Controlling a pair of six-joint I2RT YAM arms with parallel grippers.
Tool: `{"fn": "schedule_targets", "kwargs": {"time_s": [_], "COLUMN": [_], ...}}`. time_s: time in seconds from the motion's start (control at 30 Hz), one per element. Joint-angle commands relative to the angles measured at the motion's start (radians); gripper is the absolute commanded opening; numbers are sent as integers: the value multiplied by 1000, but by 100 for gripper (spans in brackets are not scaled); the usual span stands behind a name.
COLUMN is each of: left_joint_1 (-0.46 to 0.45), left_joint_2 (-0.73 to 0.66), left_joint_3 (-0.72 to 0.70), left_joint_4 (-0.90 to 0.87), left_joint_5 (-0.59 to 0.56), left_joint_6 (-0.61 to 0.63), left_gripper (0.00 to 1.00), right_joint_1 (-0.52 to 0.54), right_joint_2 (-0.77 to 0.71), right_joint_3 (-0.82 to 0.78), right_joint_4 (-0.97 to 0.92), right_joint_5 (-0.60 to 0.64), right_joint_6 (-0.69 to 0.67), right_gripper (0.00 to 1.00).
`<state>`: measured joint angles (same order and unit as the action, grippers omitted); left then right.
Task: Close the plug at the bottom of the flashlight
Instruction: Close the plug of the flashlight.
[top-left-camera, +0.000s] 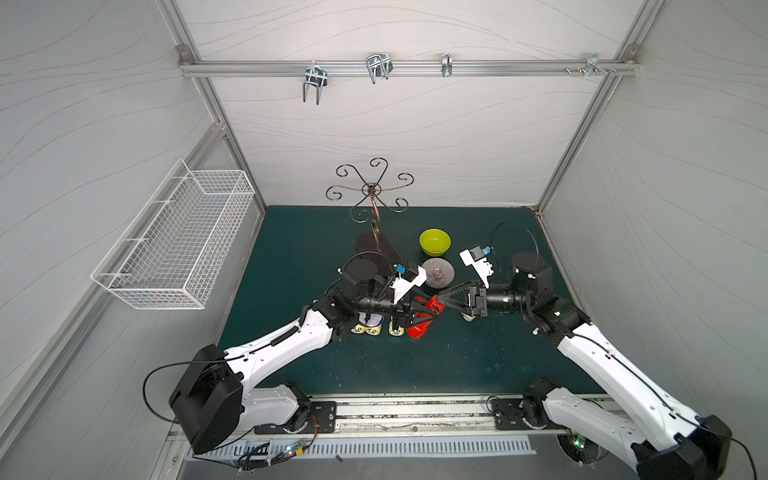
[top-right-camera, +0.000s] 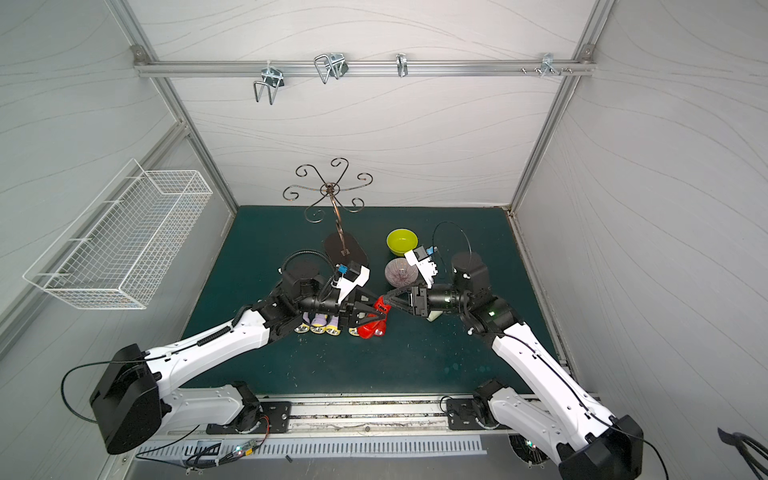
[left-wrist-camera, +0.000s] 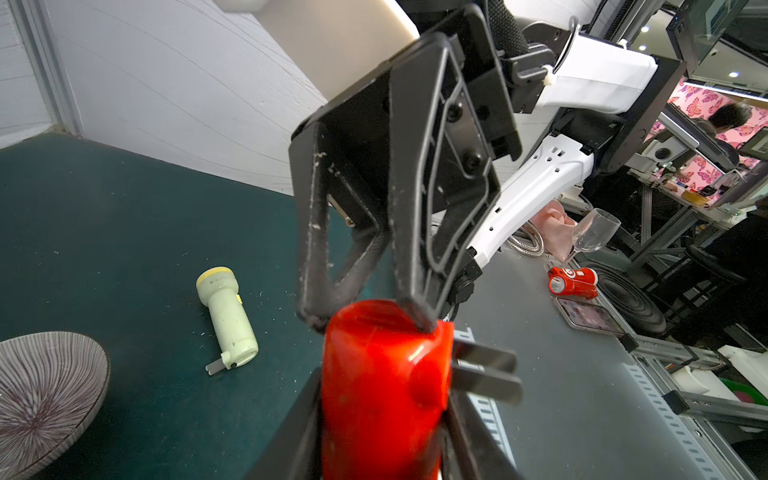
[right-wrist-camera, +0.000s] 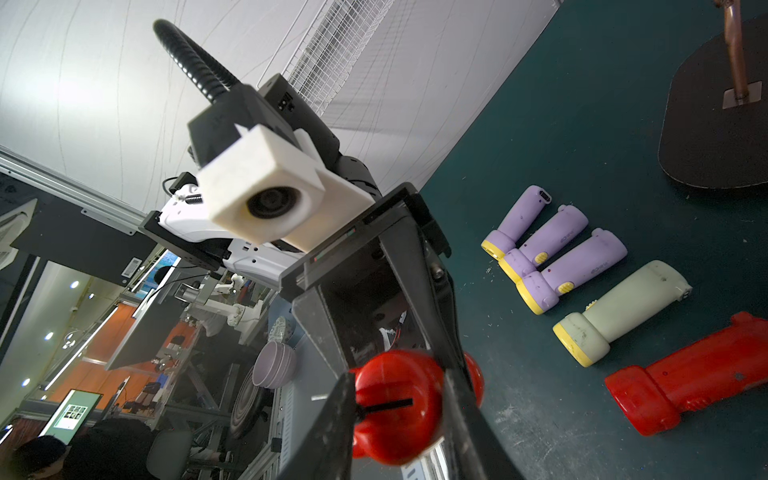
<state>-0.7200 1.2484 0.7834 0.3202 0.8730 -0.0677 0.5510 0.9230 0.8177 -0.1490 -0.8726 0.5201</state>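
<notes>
Item 1, task piece. Red plastic flashlight (top-left-camera: 435, 304): I found it held clear of the dark green tabletop (top-left-camera: 457, 365), over its middle, between both arms. Its two-pin metal plug (left-wrist-camera: 486, 368) stood out sideways at the tail end, not folded in.

Item 2. Left gripper (top-left-camera: 430, 311): clenched on the red plastic flashlight's barrel, black fingers (left-wrist-camera: 291, 440) either side of it.

Item 3. Right gripper (left-wrist-camera: 368, 321): jaws part-way apart, tips at the flashlight's tail end, one just beside the plug. I could not tell whether they pinched it or merely touched.

Item 4. Three purple flashlights with yellow heads (right-wrist-camera: 552, 237), one cream flashlight with a yellow rim (right-wrist-camera: 623, 307) and a second red flashlight (right-wrist-camera: 690, 382): laid side by side in a row left of the tabletop's middle, the red one nearest the middle.

Item 5. Another cream flashlight (left-wrist-camera: 228, 320): lying right of the middle, its plug out.

Item 6. Striped grey bowl (top-left-camera: 438, 272) and lime-green bowl (top-left-camera: 435, 242): behind the grippers, the green one nearer the rear edge.

Item 7. Scrolled metal stand (top-left-camera: 371, 189) on a dark oval base: near the rear edge, left of the bowls.
</notes>
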Motion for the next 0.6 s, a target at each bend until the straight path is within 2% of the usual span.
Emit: {"fn": "schedule_targets", "kwargs": {"time_s": [0.0, 0.07, 0.2, 0.3, 0.4, 0.57], "left_joint_1": [24, 26, 28, 31, 32, 30], "left_joint_2": [13, 22, 34, 31, 24, 22], "left_joint_3": [48, 50, 58, 59, 57, 56], "left_joint_4": [73, 74, 77, 80, 80, 82], "left_joint_5": [-43, -37, -30, -20, -11, -2], "left_joint_6": [-24, -27, -38, -44, -39, -39], "left_gripper": [0, 0, 0, 0, 0, 0], "right_joint_1": [25, 26, 33, 36, 38, 38], "right_joint_2": [-8, -8, -7, -4, -1, 0], "right_joint_3": [-2, 4, 10, 7, 6, 25], "right_joint_4": [11, 10, 0, -1, 10, 7], "right_joint_5": [-82, -83, -85, -86, -89, -89], "right_joint_6": [-16, -15, -26, -31, -27, -30], "right_gripper": [42, 47, 48, 38, 36, 52]}}
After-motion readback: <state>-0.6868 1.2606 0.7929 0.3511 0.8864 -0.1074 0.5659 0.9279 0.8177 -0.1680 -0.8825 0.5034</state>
